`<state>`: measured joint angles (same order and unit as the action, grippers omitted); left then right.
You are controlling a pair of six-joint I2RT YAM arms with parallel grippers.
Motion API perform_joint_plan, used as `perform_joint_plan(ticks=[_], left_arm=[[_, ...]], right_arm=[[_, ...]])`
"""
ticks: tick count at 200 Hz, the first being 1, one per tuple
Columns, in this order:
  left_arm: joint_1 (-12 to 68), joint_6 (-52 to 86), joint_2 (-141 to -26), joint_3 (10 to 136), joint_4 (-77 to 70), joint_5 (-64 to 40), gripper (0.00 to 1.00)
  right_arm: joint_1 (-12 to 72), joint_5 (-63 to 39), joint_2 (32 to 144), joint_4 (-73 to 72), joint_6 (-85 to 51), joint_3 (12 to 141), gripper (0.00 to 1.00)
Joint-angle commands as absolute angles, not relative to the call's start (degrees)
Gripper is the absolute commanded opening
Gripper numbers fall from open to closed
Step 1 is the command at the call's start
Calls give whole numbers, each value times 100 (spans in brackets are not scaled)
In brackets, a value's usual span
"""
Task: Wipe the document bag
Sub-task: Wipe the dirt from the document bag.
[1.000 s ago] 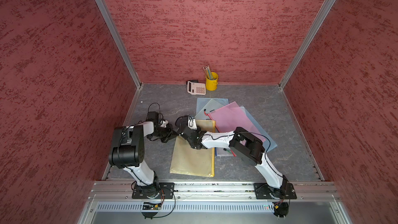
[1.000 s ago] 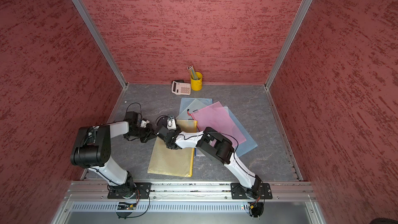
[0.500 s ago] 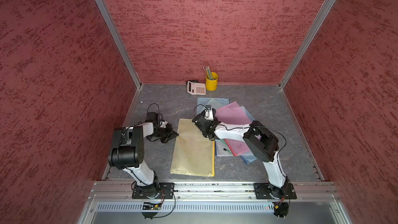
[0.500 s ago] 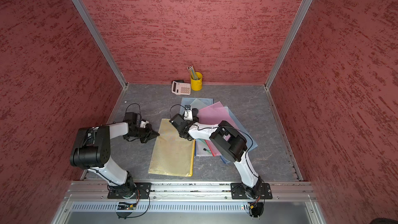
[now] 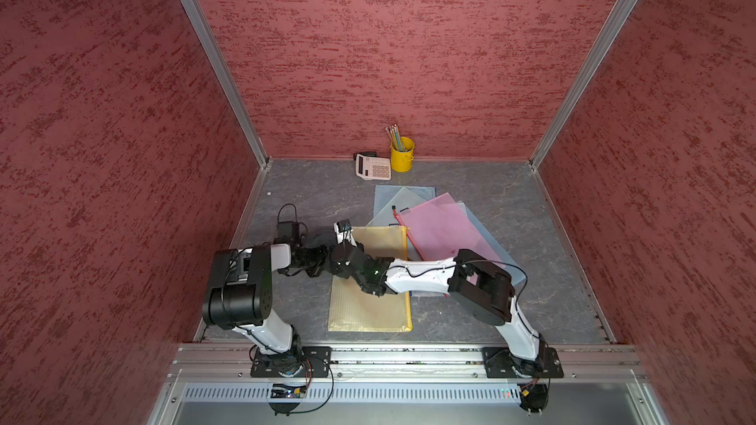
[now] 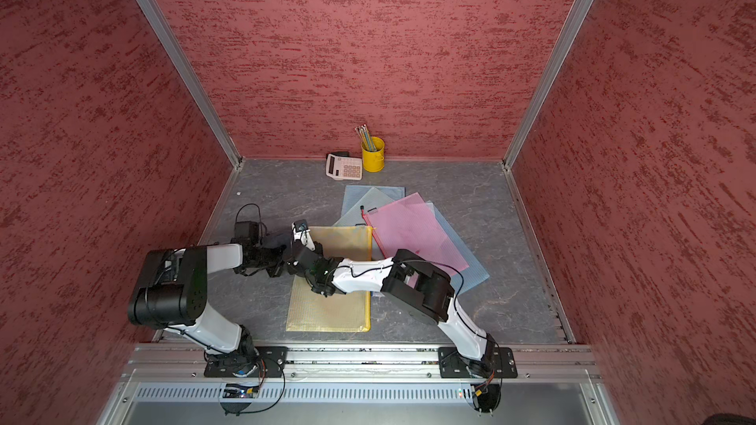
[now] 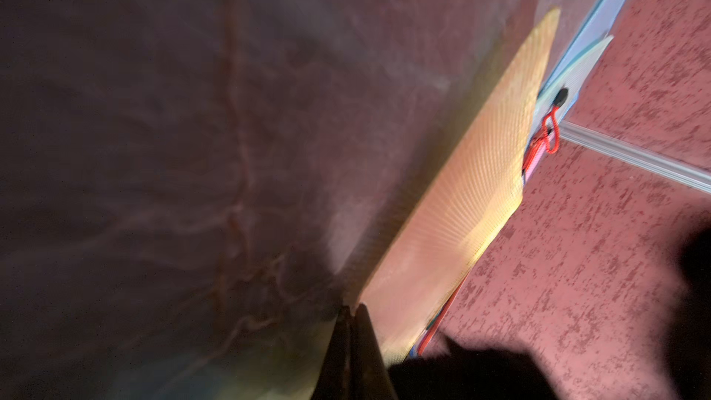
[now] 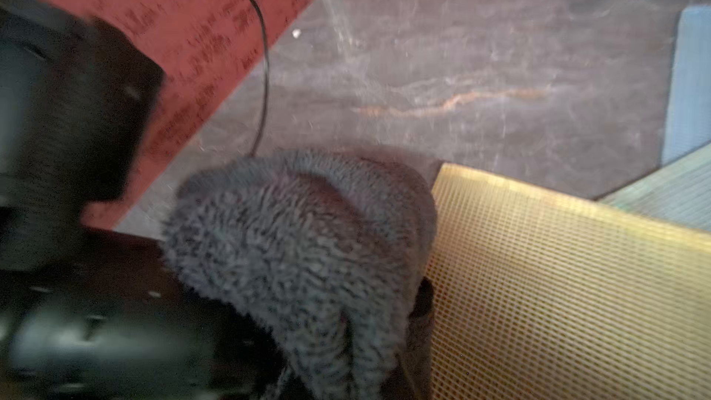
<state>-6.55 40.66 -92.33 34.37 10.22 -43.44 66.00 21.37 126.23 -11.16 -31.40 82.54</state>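
A yellow mesh document bag [image 5: 368, 304] [image 6: 327, 304] lies flat on the grey floor. My right gripper [image 5: 329, 248] [image 6: 287, 245] is shut on a dark grey fluffy cloth [image 5: 320, 237] [image 8: 300, 232] at the bag's far left corner. In the right wrist view the cloth covers the right gripper [image 8: 354, 340] and overlaps the edge of the mesh bag [image 8: 558, 282]. My left gripper [image 5: 325, 265] [image 7: 350, 309] is shut, its tips down on the floor at the left edge of the bag [image 7: 481, 186], with nothing seen between the fingers. The two grippers are almost touching.
A pink bag [image 5: 442, 231] overlaps blue-grey bags [image 5: 403, 198] right of and behind the yellow one. A calculator [image 5: 373, 166] and a yellow pencil cup [image 5: 402, 154] stand at the back wall. Red walls close in three sides; the left wall is near the left arm [image 5: 245, 280].
My right gripper swept the cloth right along the bag's far edge, then came back left to the far left corner. The left gripper has stayed in place.
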Motion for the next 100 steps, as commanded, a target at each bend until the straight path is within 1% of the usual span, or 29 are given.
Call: perform_joint_plan(ticks=[1,40,62,72,90,100], left_arm=[[-636,4418,-9189,3299,551,-4370,0],[-629,4554,-9210,3247,375,-4403,0],[-600,4532,-9186,3236,353,-4420,0],[-586,4507,-9170,3230,405,-4395,0],[-554,4483,-9173,3222,417,-4378,0],[-531,4483,-9174,3210,422,-4368,0]], right_arm=[[6763,1627,13002,-1215,-2924,8110,0],[6770,1833,12834,-1138,-3018,7783,0],[6524,2069,12274,-1467,-3438,7115,0],[6369,2126,12070,-1355,-3532,6939,0],[6280,1915,12064,-870,-2933,7116,0],[6295,1415,12188,-695,-2526,7291,0]])
